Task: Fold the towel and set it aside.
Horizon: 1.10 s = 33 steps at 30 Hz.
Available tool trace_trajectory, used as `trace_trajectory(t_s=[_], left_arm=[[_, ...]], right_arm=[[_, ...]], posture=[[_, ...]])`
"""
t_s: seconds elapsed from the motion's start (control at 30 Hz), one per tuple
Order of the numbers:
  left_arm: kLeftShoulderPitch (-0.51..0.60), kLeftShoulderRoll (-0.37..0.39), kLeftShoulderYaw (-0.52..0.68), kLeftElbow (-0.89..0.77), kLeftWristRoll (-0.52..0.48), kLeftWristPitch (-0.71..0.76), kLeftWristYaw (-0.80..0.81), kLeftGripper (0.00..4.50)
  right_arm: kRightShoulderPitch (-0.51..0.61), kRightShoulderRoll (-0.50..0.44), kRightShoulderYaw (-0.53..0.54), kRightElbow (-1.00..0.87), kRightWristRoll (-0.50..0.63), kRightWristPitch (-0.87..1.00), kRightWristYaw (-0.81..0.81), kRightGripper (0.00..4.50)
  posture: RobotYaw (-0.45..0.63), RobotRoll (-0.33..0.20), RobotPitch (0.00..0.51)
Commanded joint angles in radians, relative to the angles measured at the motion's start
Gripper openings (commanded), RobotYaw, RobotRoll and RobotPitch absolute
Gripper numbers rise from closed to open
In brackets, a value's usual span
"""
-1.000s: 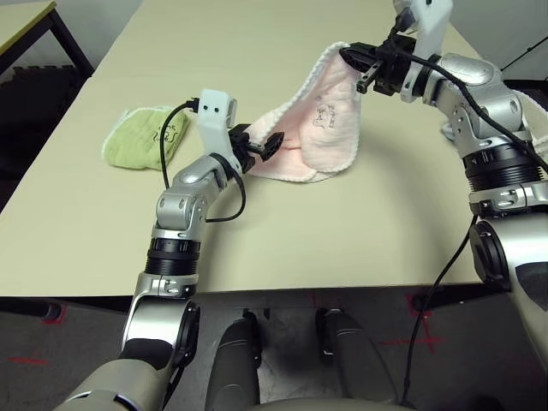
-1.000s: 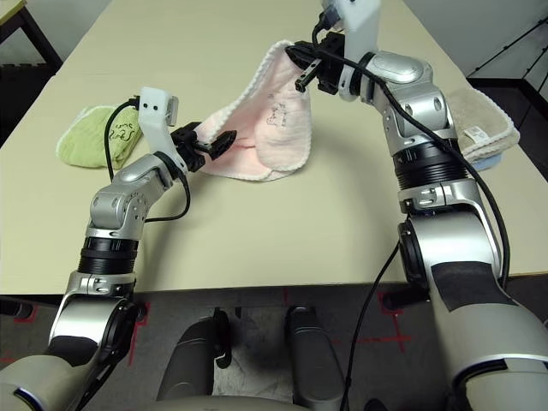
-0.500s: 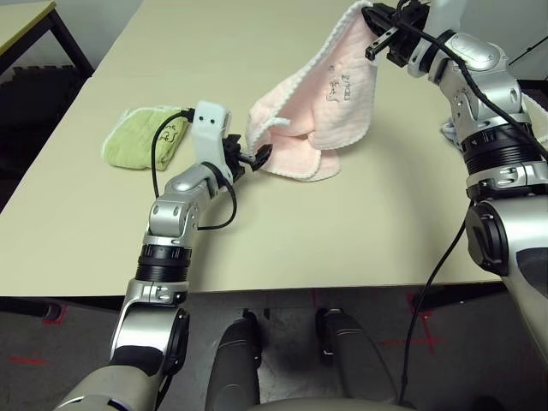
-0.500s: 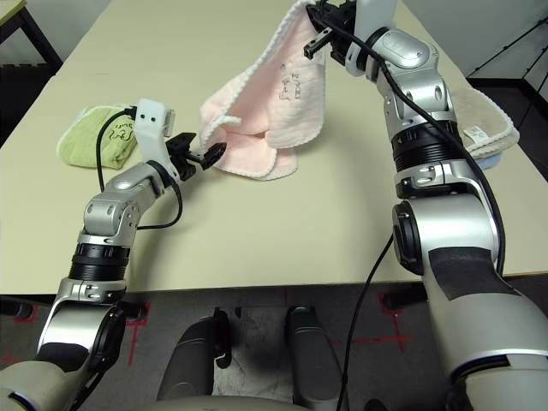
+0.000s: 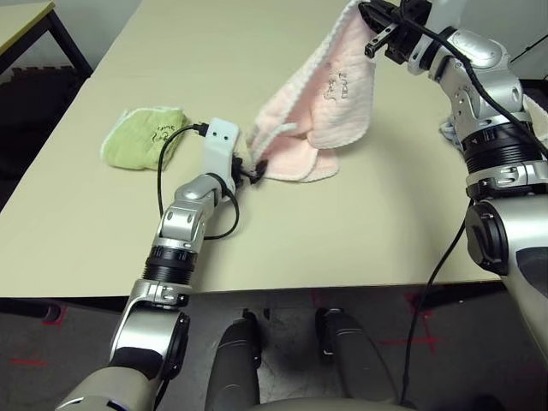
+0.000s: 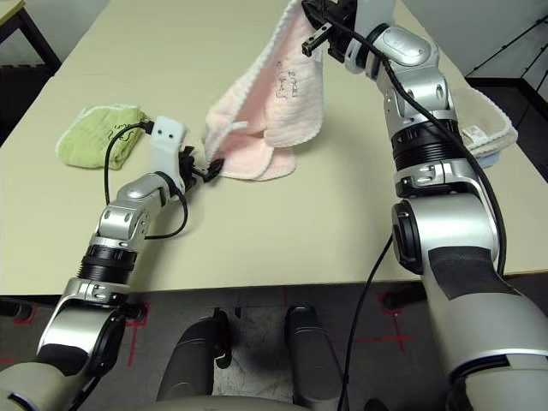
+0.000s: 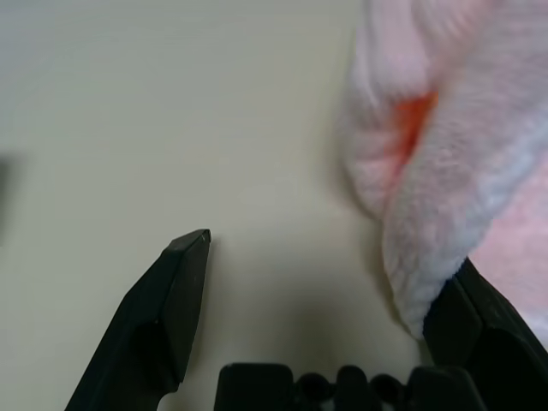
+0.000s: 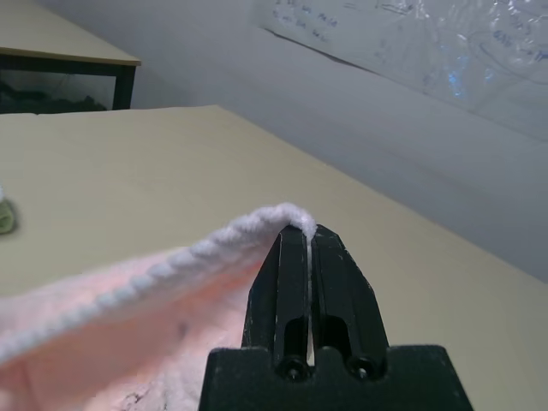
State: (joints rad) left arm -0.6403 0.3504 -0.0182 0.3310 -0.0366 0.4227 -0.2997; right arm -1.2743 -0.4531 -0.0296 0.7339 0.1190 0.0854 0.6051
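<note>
- Green cloth (image 5: 141, 137) parked near the desk's (image 5: 360, 231) left edge, out of the way.
- Left pincer (image 6: 208, 169) wide open, empty, beside the towel's (image 5: 330, 103) lower fold, seemingly ready to grab.
- Right pincer (image 5: 381, 32) shut on a towel corner, raised so the rest drapes mid-desk.

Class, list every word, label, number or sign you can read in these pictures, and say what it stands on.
None can be read.
Pink towel: small grey embroidered motif, too small to read.
Green towel: dark embroidery, too small to read.
Beige towel: small label, unreadable.
Sheet on the wall: faint marks, blurred.
</note>
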Motion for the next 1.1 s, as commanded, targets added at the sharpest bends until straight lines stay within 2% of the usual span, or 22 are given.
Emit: trace_trajectory(t_s=[0.03, 0.23, 0.33, 0.5, 0.73, 0.9, 1.1], left_arm=[[0.023, 0.033, 0.020, 0.030, 0.031, -0.005, 0.029, 4.50], [0.039, 0.065, 0.040, 0.009, 0.029, -0.002, 0.033, 4.50], [0.047, 0.040, 0.078, -0.020, -0.032, 0.036, 0.011, 4.50], [0.067, -0.031, 0.127, -0.135, -0.138, 0.180, 0.002, 4.50], [0.086, -0.095, 0.206, -0.276, -0.280, 0.494, 0.031, 4.50], [0.080, -0.114, 0.245, -0.302, -0.330, 0.590, 0.043, 4.50], [0.062, -0.173, 0.310, -0.308, -0.414, 0.699, 0.068, 4.50]], right_arm=[[-0.011, -0.020, -0.026, 0.000, -0.002, -0.022, -0.009, 0.02], [-0.014, -0.035, -0.029, 0.022, -0.008, -0.034, -0.012, 0.02], [-0.010, -0.041, -0.029, 0.027, -0.011, -0.038, -0.011, 0.02], [-0.011, -0.043, -0.029, 0.031, -0.014, -0.043, -0.012, 0.02], [-0.016, -0.040, -0.030, 0.041, -0.023, -0.056, -0.010, 0.02], [-0.021, -0.034, -0.030, 0.051, -0.026, -0.066, -0.010, 0.02], [-0.019, -0.035, -0.028, 0.048, -0.027, -0.073, -0.008, 0.02]], posture=[[-0.15, 0.000, 0.188], [-0.14, 0.000, 0.190], [-0.14, 0.000, 0.189], [-0.15, 0.000, 0.188], [-0.14, 0.000, 0.184], [-0.14, 0.000, 0.180], [-0.14, 0.000, 0.179]])
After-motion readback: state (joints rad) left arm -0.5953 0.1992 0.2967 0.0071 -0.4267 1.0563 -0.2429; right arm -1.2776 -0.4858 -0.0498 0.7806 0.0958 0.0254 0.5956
